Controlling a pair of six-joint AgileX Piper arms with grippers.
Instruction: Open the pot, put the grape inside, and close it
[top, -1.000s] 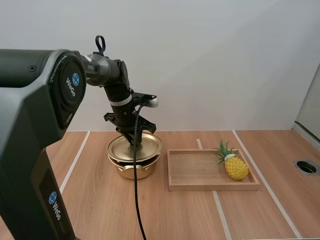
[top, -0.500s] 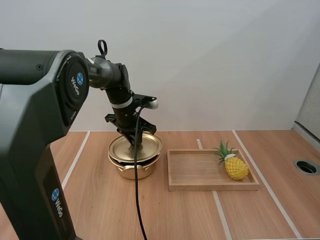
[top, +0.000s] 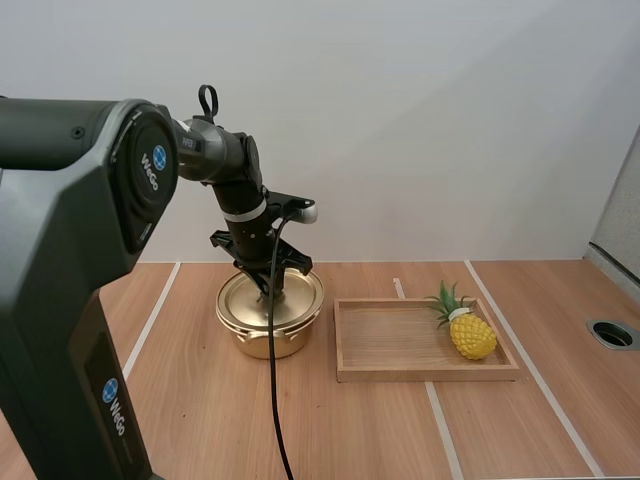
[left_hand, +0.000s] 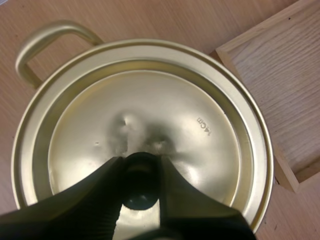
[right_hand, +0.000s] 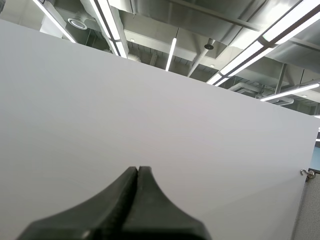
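Pinching the lid knob (left_hand: 140, 187) with left fingers (left_hand: 116, 177); lid (left_hand: 175, 115) sits flat on the pot (top: 266, 344). Right fingers (right_hand: 131, 192) pressed together, nothing between them.

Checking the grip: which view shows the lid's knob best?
The left wrist view: the knob sits close up, pinched by the left gripper. In the high view the gripper covers it; the right wrist view points elsewhere.
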